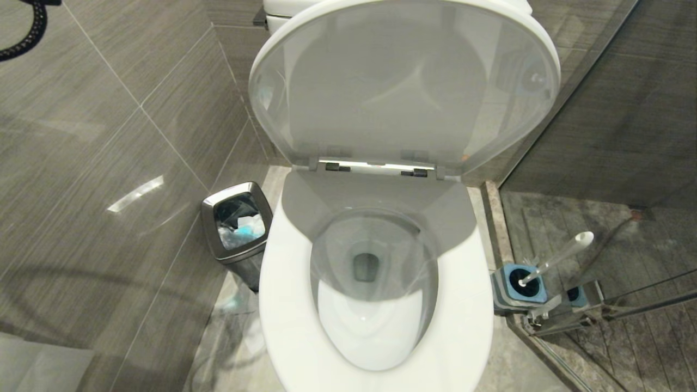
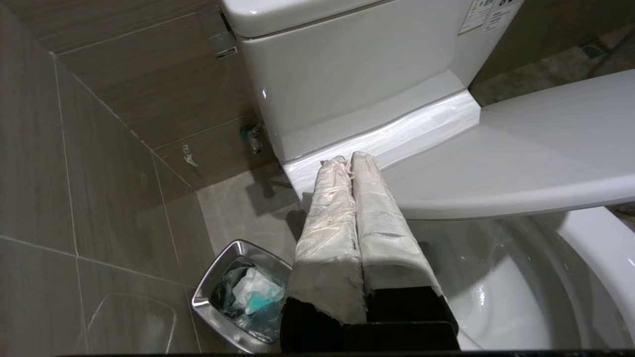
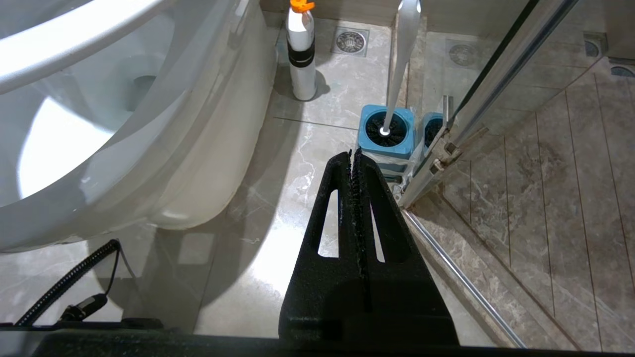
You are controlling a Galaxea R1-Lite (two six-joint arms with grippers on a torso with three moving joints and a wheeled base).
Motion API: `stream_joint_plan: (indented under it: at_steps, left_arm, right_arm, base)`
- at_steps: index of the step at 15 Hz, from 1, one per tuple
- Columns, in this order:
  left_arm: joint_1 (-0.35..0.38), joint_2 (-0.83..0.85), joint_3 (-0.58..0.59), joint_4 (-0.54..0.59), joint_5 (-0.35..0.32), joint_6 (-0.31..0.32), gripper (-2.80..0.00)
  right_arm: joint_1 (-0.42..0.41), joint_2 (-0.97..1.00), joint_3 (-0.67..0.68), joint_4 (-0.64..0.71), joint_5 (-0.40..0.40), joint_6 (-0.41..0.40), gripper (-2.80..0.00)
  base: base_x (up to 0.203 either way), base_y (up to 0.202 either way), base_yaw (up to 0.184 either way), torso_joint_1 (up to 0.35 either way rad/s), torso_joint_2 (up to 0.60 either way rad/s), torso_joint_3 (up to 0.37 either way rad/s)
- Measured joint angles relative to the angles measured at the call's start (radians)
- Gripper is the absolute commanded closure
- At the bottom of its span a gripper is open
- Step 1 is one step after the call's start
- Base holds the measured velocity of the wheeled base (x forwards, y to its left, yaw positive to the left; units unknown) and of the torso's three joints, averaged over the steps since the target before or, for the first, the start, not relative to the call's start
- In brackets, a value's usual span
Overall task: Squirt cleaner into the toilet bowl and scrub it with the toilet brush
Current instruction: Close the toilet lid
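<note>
**Toilet open, brush parked in holder, both grippers clenched on nothing**

At far left of the head view, grey wall tiles with a streak of glare. Next, against the wall, a small steel waste bin, square-mouthed, black liner inside with white and turquoise scraps.

In the middle, the toilet bowl: glossy white ceramic, oval, broad flat rim, seat down. Lid raised upright on chrome hinges, casting a grey shade over the rear half of the basin. Water at the bottom clear, with no blue tint; dark drain opening near the centre; front of the basin brightly lit.

To the right, on the floor just beside the bowl and against the glass shower partition, the squat blue holder. Standing in it, the toilet brush: thin white handle with a rounded tip, leaning up and to the right, black bristles sunk in the holder's round mouth.

Neither gripper in the head view.

Seen from the left wrist: left gripper, fingers wrapped in pale cloth tape, pressed together and empty, hanging over the bowl's left rear rim, pointing at the base of the cistern.

Seen from the right wrist: right gripper, black fingers clenched tip to tip, empty, above the floor to the bowl's right, aimed toward the holder. Beyond, a white spray bottle with an orange nozzle standing upright on the floor beside the bowl's base.
</note>
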Motion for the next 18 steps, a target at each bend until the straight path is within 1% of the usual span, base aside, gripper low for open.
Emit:
stream_joint_plan:
  at_steps: [3,9,13,15,17,18]
  left_arm:
    - [-0.003,0.003,0.001,0.002,0.061,0.059,0.0]
    - [-0.004,0.013,0.006,0.003,0.071,0.063,0.0]
    - [-0.001,0.016,0.008,0.005,0.067,0.055,0.0]
    - [-0.004,0.019,0.01,0.051,0.071,0.064,0.0]
    - [-0.016,0.022,0.001,0.112,0.096,0.089,0.0]
    - [-0.022,0.022,-0.003,0.121,0.11,0.089,0.0]
  right_arm:
    - [0.0,0.0,0.0,0.0,-0.001,0.0,0.0]
    - [0.0,0.0,0.0,0.0,-0.001,0.0,0.0]
    - [0.0,0.0,0.0,0.0,0.0,0.0,0.0]
    - [0.0,0.0,0.0,0.0,0.0,0.0,0.0]
    - [0.0,0.0,0.0,0.0,-0.001,0.0,0.0]
    - [0.0,0.0,0.0,0.0,0.0,0.0,0.0]
  base:
    - [0.0,0.0,0.0,0.002,0.0,0.012]
    - [0.0,0.0,0.0,-0.001,0.0,0.157]
    - [0.0,0.0,0.0,0.0,0.0,0.045]
    - [0.0,0.0,0.0,0.0,0.0,0.0]
    - [0.0,0.0,0.0,0.0,0.0,0.0]
    - [0.0,0.0,0.0,0.0,0.0,0.0]
